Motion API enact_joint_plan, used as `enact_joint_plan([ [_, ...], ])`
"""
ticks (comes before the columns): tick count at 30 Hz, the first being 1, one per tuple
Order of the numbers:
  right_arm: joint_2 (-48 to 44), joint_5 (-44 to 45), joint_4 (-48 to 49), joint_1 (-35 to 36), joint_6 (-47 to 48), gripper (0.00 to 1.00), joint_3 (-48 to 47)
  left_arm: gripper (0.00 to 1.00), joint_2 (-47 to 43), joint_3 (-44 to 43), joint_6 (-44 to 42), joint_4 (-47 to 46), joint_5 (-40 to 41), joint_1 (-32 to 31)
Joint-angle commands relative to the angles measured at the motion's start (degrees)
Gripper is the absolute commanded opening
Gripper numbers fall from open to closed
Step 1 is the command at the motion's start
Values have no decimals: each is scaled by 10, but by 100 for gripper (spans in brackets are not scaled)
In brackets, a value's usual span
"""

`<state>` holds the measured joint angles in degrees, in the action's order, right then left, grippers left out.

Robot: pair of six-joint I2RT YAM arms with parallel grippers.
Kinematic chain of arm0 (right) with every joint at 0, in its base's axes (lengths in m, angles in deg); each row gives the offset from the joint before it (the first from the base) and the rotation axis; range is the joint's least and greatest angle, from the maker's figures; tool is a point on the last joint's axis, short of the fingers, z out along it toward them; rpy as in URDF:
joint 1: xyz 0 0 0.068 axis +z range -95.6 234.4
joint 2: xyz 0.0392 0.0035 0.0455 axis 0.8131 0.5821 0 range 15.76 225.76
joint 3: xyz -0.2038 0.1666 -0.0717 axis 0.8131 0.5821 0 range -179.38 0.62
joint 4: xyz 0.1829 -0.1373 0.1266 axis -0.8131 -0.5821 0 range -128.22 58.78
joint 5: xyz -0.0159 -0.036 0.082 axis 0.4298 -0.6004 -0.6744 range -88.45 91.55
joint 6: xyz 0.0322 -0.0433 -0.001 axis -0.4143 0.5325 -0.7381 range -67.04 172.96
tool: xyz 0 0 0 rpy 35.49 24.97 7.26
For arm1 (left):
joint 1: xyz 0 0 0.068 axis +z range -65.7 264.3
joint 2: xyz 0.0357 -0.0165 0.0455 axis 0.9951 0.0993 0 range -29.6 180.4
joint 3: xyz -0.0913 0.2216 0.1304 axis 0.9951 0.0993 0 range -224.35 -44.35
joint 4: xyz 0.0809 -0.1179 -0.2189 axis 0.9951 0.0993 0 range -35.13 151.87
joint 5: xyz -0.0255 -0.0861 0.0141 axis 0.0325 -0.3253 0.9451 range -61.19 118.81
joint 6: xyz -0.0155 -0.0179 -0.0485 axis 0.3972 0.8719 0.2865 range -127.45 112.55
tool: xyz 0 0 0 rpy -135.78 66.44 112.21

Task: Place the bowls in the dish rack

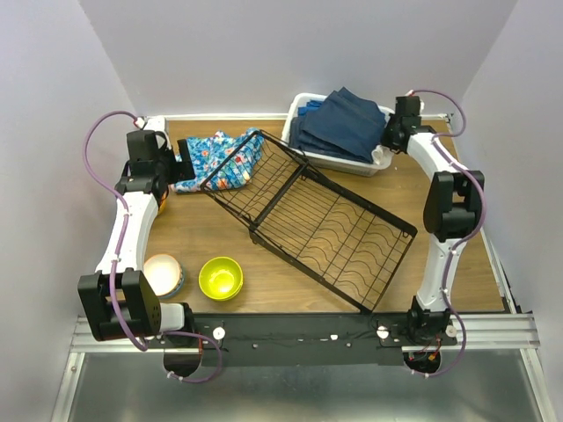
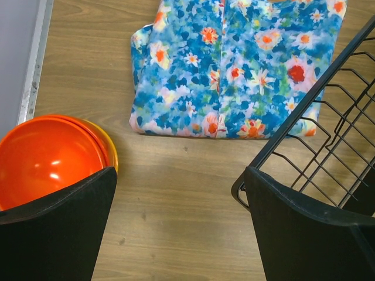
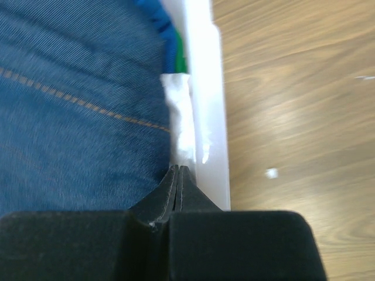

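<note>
While left fingers [image 2: 55, 234] gape between orange bowls [image 2: 47, 155] and dish rack [image 2: 304, 106], right fingers [image 3: 167, 196] press together against basket [image 3: 202, 88].

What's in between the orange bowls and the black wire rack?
Only bare table between the orange bowls and the rack, shown in the left wrist view. The flowery cloth lies farther back, beside the gap.

I count one dish rack [image 1: 334, 233]. To the left of the rack, three bowls are nested: two red-orange bowls [image 2: 44, 158] inside one yellow-orange bowl [image 2: 112, 149]. Nearer than the rack I count one lime-green bowl [image 1: 221, 278] and one pale bowl [image 1: 162, 271]. A blue edge shows under the pale one, perhaps a sixth bowl; I cannot tell. Beyond the rack: one flowered cloth [image 1: 220, 158] and one white basket [image 1: 347, 164].
</note>
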<state>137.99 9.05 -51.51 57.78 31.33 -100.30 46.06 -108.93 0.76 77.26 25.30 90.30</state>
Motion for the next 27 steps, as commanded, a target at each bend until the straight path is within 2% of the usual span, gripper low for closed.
enact_joint_plan([
  [1, 23, 64, -39, -64, 7, 1, -10, 99, 5, 5, 6, -5, -11, 2],
  [7, 49, 76, -46, -116, 25, 1, -57, 99, 12, 4, 8, -4, -16, 2],
  [11, 53, 89, -26, -154, 45, 1, -55, 99, 20, 2, 9, -8, -20, 3],
  [17, 48, 115, 12, -187, 66, 1, -24, 99, 33, -11, 11, -10, -22, 2],
  [27, 76, 142, 41, -220, 104, 1, -67, 99, 34, -7, 13, -15, -26, 0],
])
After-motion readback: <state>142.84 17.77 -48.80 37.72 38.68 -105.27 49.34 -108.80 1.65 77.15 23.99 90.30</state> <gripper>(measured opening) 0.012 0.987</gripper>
